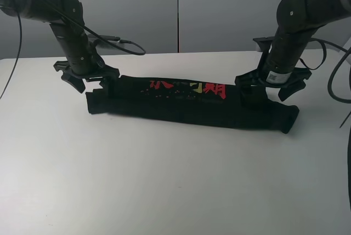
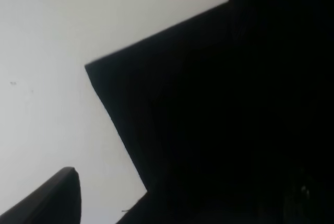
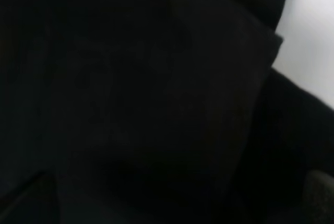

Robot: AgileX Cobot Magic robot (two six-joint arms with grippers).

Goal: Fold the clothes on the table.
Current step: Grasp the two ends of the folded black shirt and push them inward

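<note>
The black T-shirt (image 1: 186, 103) lies on the white table (image 1: 164, 180) as a long narrow strip, with red and yellow characters (image 1: 189, 87) showing on its upper part. My left gripper (image 1: 97, 86) is low over the strip's left end, beside its back edge. In the left wrist view the cloth (image 2: 219, 119) fills most of the picture, and one finger (image 2: 52, 200) stands apart from it over bare table. My right gripper (image 1: 253, 91) is down on the strip near its right end. Black cloth (image 3: 146, 88) fills the right wrist view, with the fingers far apart at the picture's edges.
Both arms (image 1: 71, 32) reach down from the back corners, with cables (image 1: 123, 43) hanging near them. A grey wall panel (image 1: 178, 10) stands behind the table's far edge. The table's front half shows only bare white surface.
</note>
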